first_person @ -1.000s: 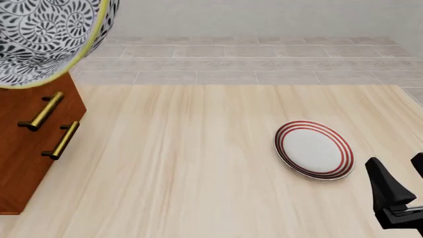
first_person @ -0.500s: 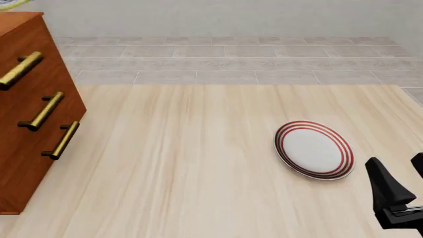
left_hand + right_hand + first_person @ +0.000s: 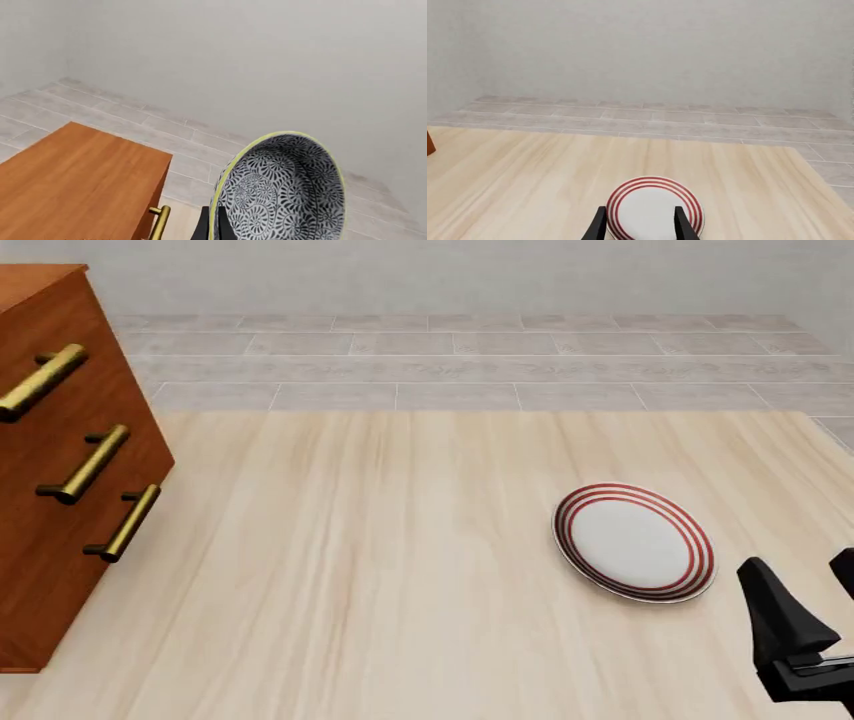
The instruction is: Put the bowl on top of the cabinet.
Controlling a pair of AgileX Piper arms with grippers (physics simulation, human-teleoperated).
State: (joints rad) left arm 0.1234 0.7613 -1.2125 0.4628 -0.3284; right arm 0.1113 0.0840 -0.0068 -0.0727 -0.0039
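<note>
1. Bowl (image 3: 283,192) seen only in the left wrist view: tipped on edge, black-and-white floral inside facing the camera, yellowish rim uppermost, lower part cut off by the frame edge.
2. Held up in the air, above and beside the cabinet (image 3: 73,185) top, not resting on it; absent from the front view altogether.
3. Left gripper (image 3: 212,231) nearly all hidden: just two dark fingertips (image 3: 200,229) showing, one on each side of the bowl's rim at the frame edge. Jaws seemingly clamped on that rim, though the contact itself cannot be made out.
4. Cabinet cut off at the left of the front view, reddish-brown, three brass handles (image 3: 84,463) visible on its face; only a sliver of its top in sight there.
5. Right gripper (image 3: 640,222) low over the tabletop (image 3: 400,570), jaws parted and holding nothing, the red-ringed plate (image 3: 633,542) visible between the two fingers in its wrist view.
6. Right gripper in the front view only partly in frame, at the lower right corner, near the plate but apart from it.
</note>
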